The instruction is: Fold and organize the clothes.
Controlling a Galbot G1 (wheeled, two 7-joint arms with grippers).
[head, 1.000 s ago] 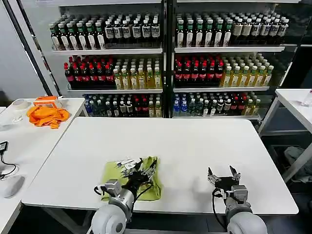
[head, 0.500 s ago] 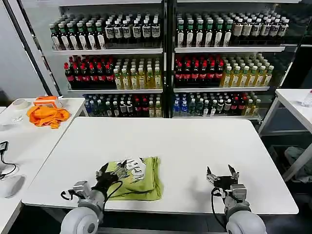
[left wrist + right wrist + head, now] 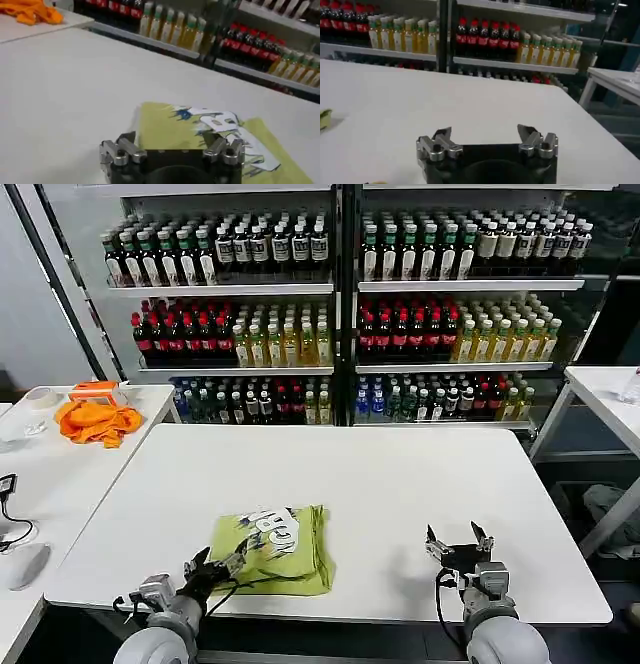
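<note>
Head view: folded lime T-shirt [image 3: 273, 549] lies near the front edge of the white surface [image 3: 400, 484], with both tools spread and empty.

White lettering faces up on the shirt's back middle part; the folded bundle looks roughly square, though its layers are hard to count from here. Left tool [image 3: 213, 562] sits at the shirt's front-left corner, fingers apart and gripping nothing; whether a fingertip touches the cloth is unclear. In the left wrist view that tool [image 3: 172, 141] hangs just above the shirt's [image 3: 210, 135] near edge. Right tool [image 3: 459, 542] rests well apart to the right over bare surface, its fingers wide open and empty. An orange cloth [image 3: 98, 422] lies on the side surface at far left.
</note>
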